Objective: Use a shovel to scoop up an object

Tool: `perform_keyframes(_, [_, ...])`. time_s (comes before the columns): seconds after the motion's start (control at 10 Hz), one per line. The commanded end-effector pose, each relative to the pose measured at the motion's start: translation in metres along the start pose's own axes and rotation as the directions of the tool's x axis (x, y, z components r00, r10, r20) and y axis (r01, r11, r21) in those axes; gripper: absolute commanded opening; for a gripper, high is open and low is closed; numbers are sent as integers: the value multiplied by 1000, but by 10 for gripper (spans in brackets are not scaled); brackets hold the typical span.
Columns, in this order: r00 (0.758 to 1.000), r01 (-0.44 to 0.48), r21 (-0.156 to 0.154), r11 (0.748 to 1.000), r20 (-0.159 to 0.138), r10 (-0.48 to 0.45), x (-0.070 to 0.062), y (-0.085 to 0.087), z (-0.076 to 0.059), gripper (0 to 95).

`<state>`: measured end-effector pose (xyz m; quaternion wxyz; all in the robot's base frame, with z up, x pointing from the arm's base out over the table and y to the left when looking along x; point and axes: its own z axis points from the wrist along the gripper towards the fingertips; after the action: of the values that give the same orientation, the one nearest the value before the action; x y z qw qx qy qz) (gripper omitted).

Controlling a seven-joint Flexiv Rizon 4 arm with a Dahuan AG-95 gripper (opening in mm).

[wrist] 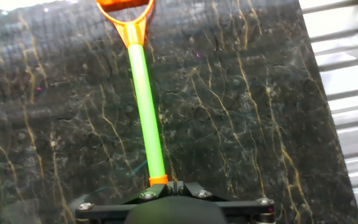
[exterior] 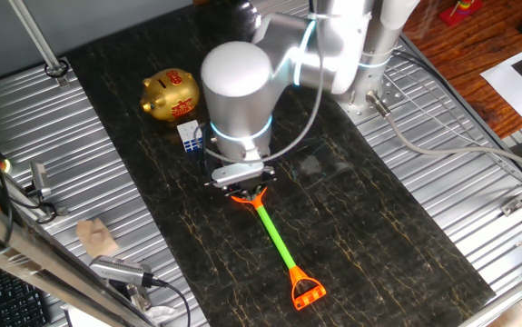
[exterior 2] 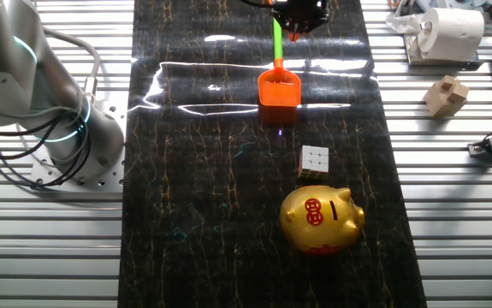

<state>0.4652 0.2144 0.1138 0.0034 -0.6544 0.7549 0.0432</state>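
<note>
— Found the gripper hard against the lens in the hand view, shut in the air above the shovel, not touching it.
— Placed the cube where?
— Just past the orange blade, off to one side and apart from it, near the gold piggy bank. Saw nothing on the blade.
— Judged the step how?
— As hovering above the tool, scooping not yet begun. Called next for a sure grip, then sliding the blade low along the table under the cube, steering clear of the piggy bank.
</note>
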Motion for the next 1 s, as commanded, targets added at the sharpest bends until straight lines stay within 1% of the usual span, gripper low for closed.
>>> perform_keyframes(0.1, [1000,-14,-13,1000,-15,14,-1,0,0,0])
perform_keyframes(0.2, [1000,-23,-19,1000,-16,23,-1,0,0,0])
perform_keyframes(0.4, [999,-31,-21,999,-26,30,-1,0,0,0])
perform_keyframes(0.7, [1000,-29,-28,999,-11,29,-1,0,0,0])
perform_keyframes(0.8, [1000,-29,-28,999,-11,29,-1,0,0,0])
perform_keyframes(1.0, [999,-30,-26,999,-14,30,-18,1,2,0])
